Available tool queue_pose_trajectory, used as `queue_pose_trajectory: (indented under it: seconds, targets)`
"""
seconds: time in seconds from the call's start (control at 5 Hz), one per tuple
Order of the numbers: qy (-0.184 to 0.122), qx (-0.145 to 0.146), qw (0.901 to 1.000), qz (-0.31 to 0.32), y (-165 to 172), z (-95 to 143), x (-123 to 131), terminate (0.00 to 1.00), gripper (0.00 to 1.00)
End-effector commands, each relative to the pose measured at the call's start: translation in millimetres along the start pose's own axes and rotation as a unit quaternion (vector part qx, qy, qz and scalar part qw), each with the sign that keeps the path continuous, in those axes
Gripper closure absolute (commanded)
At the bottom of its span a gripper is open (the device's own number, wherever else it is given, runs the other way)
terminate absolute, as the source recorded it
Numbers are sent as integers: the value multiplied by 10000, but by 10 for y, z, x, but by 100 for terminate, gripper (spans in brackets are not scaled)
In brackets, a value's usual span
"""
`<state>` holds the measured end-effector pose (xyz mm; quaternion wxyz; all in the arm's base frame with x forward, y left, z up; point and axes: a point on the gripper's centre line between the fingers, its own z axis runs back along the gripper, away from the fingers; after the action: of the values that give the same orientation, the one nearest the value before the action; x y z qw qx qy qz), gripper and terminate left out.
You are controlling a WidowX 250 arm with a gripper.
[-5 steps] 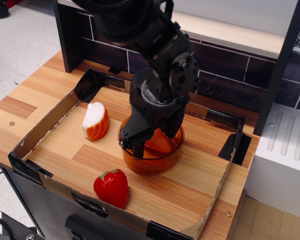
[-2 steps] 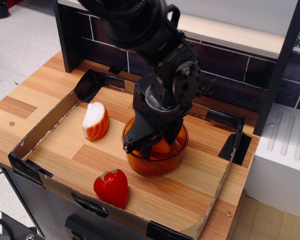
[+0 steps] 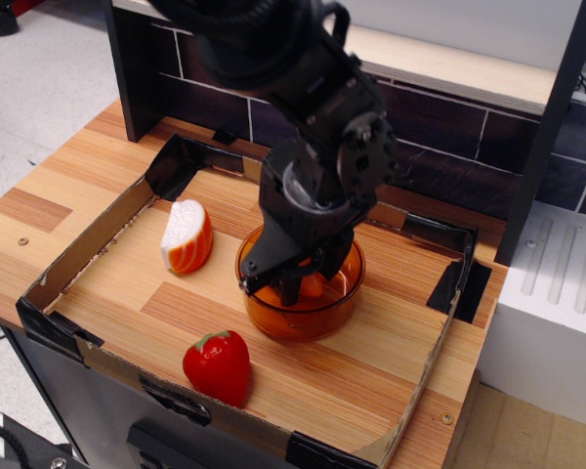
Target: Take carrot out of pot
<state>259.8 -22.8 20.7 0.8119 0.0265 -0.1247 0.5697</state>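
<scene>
I see the carrot [image 3: 313, 286] in the pot [image 3: 303, 318]; slice [image 3: 188, 236] left, strawberry [image 3: 217, 365] near-left.

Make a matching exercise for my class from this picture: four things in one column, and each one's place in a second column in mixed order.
Things:
1. carrot
2. strawberry
3. wedge slice
4. tool

Places:
A. on the wood left of the pot, near the cardboard wall
B. reaching down into the pot
C. inside the pot, partly hidden
D. on the wood in front of the pot, near the front edge

Pairs: 1-C, 2-D, 3-A, 4-B
</scene>
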Motion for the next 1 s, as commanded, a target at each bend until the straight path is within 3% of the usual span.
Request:
queue_pose_trajectory:
  seconds: [0.0, 0.2, 0.4, 0.6, 0.8]
  targets:
    - [-206, -838, 9958, 308, -84, 605, 171, 0, 100]
    - [-33, -906, 9958, 150, -3, 795, 41, 0, 100]
    - [164, -764, 9966, -270, 131, 868, -179, 0, 100]
    - [421, -345, 9959, -717, 262, 811, -450, 0, 100]
    - [487, -71, 9939, -988, 316, 685, -605, 0, 100]
